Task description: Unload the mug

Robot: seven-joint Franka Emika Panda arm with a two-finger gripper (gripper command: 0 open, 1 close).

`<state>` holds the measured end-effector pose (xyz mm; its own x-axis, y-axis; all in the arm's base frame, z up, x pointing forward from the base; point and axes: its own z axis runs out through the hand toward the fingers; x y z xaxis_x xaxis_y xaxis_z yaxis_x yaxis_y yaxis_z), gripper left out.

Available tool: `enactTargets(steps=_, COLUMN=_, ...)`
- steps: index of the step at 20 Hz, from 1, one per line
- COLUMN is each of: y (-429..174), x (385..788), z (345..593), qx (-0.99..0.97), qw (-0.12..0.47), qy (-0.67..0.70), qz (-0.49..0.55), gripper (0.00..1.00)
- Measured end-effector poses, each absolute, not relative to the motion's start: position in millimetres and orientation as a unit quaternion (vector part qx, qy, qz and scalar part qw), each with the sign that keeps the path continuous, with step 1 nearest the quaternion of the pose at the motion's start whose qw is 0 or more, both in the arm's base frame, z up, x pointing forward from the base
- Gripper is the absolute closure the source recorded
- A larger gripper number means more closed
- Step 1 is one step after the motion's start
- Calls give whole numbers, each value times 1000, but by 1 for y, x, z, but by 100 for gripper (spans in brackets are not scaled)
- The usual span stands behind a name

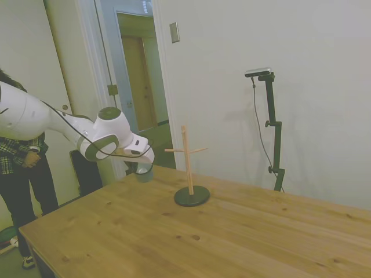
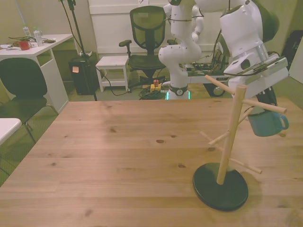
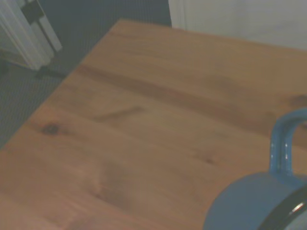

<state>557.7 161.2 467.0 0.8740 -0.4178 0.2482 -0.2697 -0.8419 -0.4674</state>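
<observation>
Wooden table [image 2: 118,156]; mug [image 2: 266,124] held aloft in clenched jaws, clear of peg stand [image 2: 222,182].

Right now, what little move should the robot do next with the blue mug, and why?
Probably lower it straight down. The claw holds the mug in the air, clear of the wooden mug tree, with bare table below it in the wrist view.

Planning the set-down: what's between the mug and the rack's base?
Only bare table between mug and base in the side view.
</observation>
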Motion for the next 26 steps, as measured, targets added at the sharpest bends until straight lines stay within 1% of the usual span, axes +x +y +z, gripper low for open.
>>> enactTargets(steps=3, y=173, x=541, z=472, qx=-956, qw=177, qy=198, qz=-126, gripper=100)
enactTargets(steps=5, y=172, x=535, z=467, qx=-959, qw=152, qy=214, qz=-104, gripper=100)
enactTargets(steps=10, y=151, x=526, z=433, qx=-961, qw=95, qy=252, qz=-72, gripper=100)
enactTargets(steps=13, y=144, x=518, z=416, qx=-960, qw=73, qy=264, qz=-62, gripper=100)
enactTargets(steps=18, y=117, x=516, z=405, qx=-957, qw=34, qy=278, qz=-70, gripper=100)
enactTargets(steps=26, y=96, x=520, z=388, qx=-955, qw=7, qy=286, qz=-73, gripper=100)
